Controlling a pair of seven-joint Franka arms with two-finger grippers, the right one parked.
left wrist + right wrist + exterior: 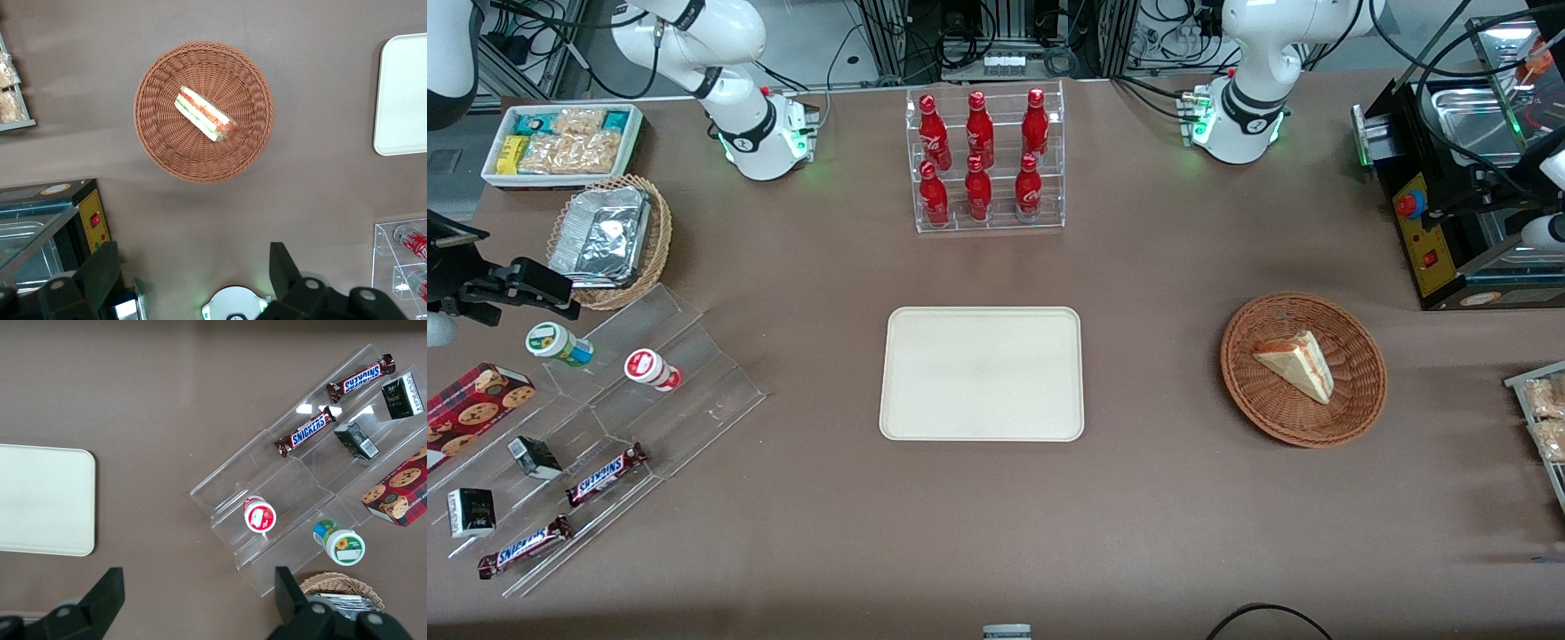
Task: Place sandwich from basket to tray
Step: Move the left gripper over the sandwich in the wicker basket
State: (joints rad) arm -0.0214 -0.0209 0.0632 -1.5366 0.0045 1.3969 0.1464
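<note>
The working arm's hand [193,280] hangs high above the worktop [1156,498], its two fingers [283,267] spread wide apart with nothing between them, looking straight down on the basket [160,143]. In that basket the sandwich [204,114] lies on its side, tilted against the woven slope, the red and green filling showing along its cut edge. From the front, the basket [1249,396] sits toward the working arm's end of the worktop with the sandwich [1298,363] resting in its middle. The tray [982,373] lies flat and bare at the centre of the worktop, well apart from the basket. Farther from the front camera than the tray stands a clear rack of red bottles [983,156]. Just beside the basket, farther from the camera, sits a black machine [1449,213] with a red button. Toward the parked arm's end are clear stepped shelves [623,418] with snack bars and small tubs.
</note>
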